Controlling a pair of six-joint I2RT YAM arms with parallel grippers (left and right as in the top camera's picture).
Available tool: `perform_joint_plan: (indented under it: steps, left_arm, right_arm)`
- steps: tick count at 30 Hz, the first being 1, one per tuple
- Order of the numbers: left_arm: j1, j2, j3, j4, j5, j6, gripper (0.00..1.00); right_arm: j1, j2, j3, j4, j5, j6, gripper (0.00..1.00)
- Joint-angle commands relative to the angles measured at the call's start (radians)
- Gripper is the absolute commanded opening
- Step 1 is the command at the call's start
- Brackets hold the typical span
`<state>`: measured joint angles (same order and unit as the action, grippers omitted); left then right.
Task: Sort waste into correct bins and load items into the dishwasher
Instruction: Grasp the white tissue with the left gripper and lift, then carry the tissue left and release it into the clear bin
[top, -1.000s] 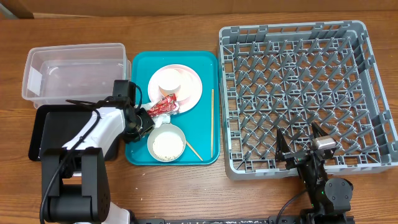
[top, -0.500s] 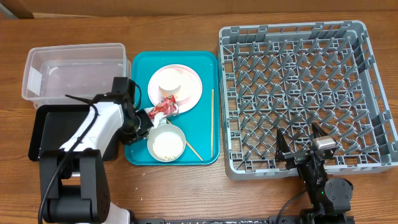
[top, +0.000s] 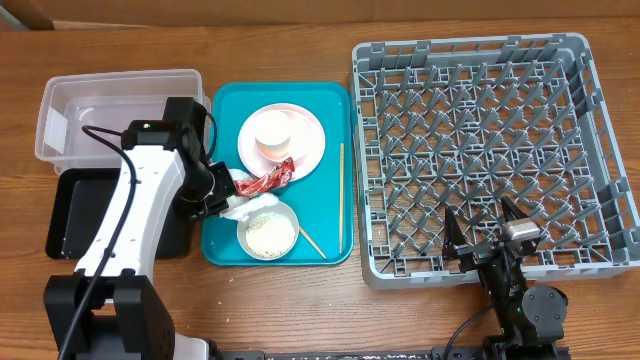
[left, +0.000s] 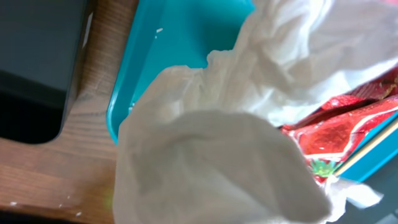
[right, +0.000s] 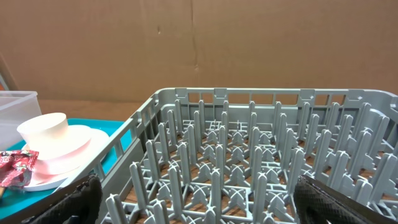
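The left gripper (top: 222, 192) is closed tight on a crumpled napkin (left: 211, 155), which is held up over the left edge of the teal tray (top: 225, 100). A red wrapper (top: 268, 178) is seen reaching from the jaws toward the plate (top: 305, 150). Whether it is pinched too or only caught in the paper cannot be told.

The step in hand is judged to be carrying this waste to a bin. The load should be lifted high enough that the hanging paper is cleared over the tray's lip and the wall of the clear tub (top: 120, 105). It should be moved slowly, so that the wrapper is not shaken loose onto the wood. The jaws should be opened only once the napkin is fully above the chosen bin. If the wrapper belongs in the other bin, it should be dealt with apart. The black tray (top: 80, 215) lies just beside the arm, in front of the tub.

The right gripper (top: 480, 222) is spread wide and holds nothing. It is parked at the near edge of the grey dish rack (top: 470, 45).

Counted from above:
- One napkin and one wrapper.
- One plate, with one white cup (top: 272, 130) on it.
- One bowl (top: 296, 232), with rice (top: 267, 233) in it.
- Two chopsticks (top: 341, 190), lying apart on the teal tray.
- Two bins and one rack, with nothing seen in any of them.
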<state>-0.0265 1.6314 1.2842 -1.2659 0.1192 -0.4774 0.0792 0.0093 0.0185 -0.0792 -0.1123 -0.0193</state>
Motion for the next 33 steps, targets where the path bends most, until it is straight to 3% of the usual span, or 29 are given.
perform_joint_plan:
  steps: [1, 9, 19, 25, 33]
  left_arm:
    - [-0.005, -0.018, 0.051, -0.019, -0.008, 0.037, 0.04]
    - [0.019, -0.018, 0.172, -0.096, -0.029, 0.038, 0.04]
    - [0.074, -0.018, 0.258, -0.138, -0.177, 0.051, 0.04]
    - [0.158, -0.018, 0.259, -0.069, -0.182, 0.05, 0.04]
    - [0.28, -0.018, 0.259, 0.163, -0.174, 0.024, 0.04]
  right_arm:
    - [-0.003, -0.006, -0.011, 0.005, 0.006, 0.0, 1.0]
    - [-0.003, -0.006, -0.011, 0.005, 0.006, 0.0, 1.0]
    - [-0.003, -0.006, -0.011, 0.005, 0.006, 0.0, 1.0]
    - [-0.003, -0.006, -0.011, 0.005, 0.006, 0.0, 1.0]
    - [-0.003, -0.006, -0.011, 0.005, 0.006, 0.0, 1.0]
